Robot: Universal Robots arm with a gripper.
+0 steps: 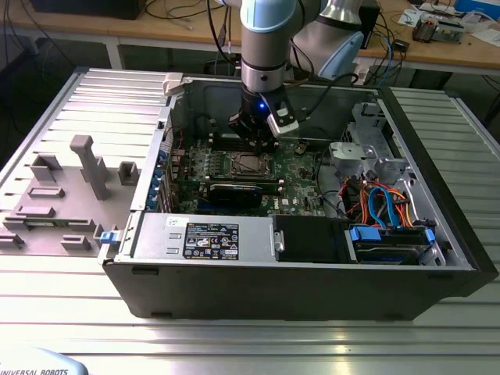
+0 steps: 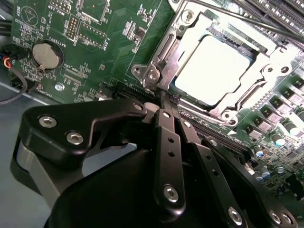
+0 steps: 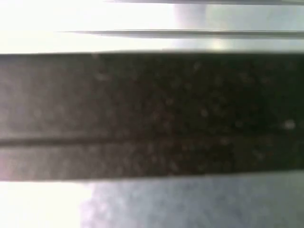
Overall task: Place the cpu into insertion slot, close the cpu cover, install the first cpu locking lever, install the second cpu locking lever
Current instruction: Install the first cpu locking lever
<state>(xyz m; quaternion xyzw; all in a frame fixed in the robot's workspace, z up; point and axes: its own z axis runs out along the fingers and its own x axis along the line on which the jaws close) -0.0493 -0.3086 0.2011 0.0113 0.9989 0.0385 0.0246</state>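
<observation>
Open computer case (image 1: 312, 258) on our ribbed metal bench (image 1: 250, 336)
Gripper (image 2: 166, 97) fingers together beside the cpu cover (image 2: 190, 35); wooden desk (image 1: 156, 27) behind the case.

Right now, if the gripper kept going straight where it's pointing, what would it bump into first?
Probably the corner of the cpu cover: the shut gripper points right at it. Depth is hard to judge.

Green circuit-patterned motherboard (image 2: 57, 61); on it pale silver-grey square cpu (image 2: 216, 66) inside shiny silver metal cpu cover (image 2: 166, 57). Matte black gripper (image 2: 166, 102) beside cover. Blue cables (image 1: 383, 205) beside board.
</observation>
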